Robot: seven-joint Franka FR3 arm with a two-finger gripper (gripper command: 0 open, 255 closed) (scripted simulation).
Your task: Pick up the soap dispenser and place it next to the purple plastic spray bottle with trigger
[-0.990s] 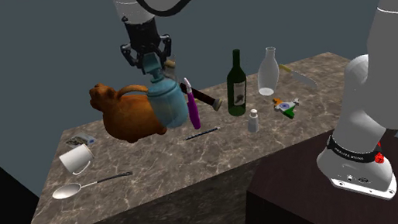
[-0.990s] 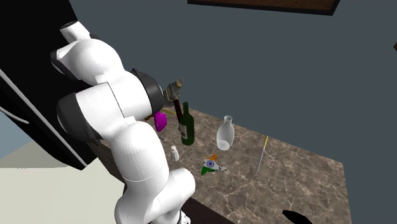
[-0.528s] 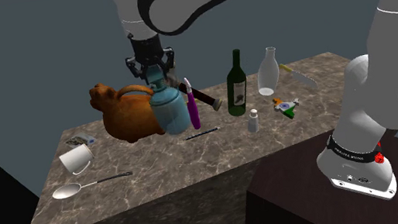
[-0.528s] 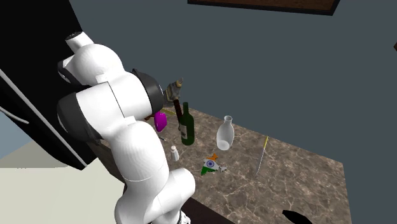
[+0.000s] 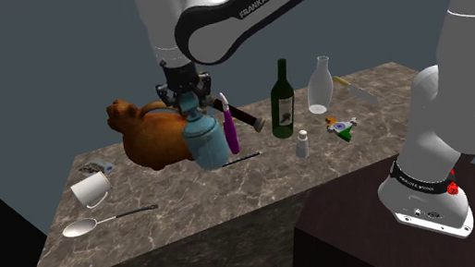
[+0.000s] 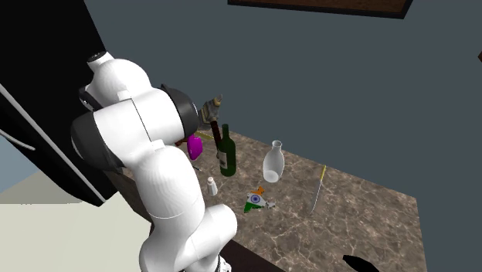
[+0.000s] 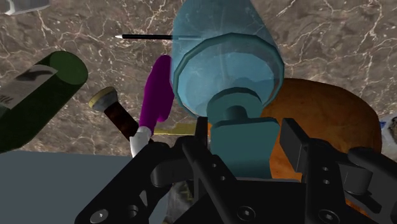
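Black gripper (image 5: 188,99) closed narrowly on the teal pump head of the soap dispenser (image 5: 205,138). In the wrist view one finger (image 7: 198,162) lies on each side of the pump, and the blue-green translucent body hangs below them. The dispenser is upright and just beside the purple spray bottle (image 5: 229,127), on that bottle's left in the shoulder view. It cannot be told whether its base rests on the marble table (image 5: 182,228), nor whether its side touches the spray bottle. In the second exterior view the white arm (image 6: 154,178) stands in front of the spray bottle (image 6: 195,147), of which a part shows at the arm's edge. The orange animal-shaped vessel (image 5: 150,134) is partly covered by the dispenser and lies farther to the shoulder view's left of the spray bottle. A hammer-like tool with a brown handle (image 5: 245,116) lies just behind the spray bottle, partly hidden by it, and a thin black stick (image 5: 241,159) lies just in front. To the spray bottle's right in the shoulder view stand a green wine bottle (image 5: 283,99), a small white shaker (image 5: 302,143), a pale vase (image 5: 318,85), a little flag (image 5: 342,127) and a knife (image 5: 356,91). A white mug (image 5: 91,188) and a spoon (image 5: 97,221) lie well apart on the spray bottle's other side. Compared with half a second earlier the dispenser is lower and nearer the spray bottle, and a second earlier it was higher still. The arm's lettered link has swung farther into the shoulder view.
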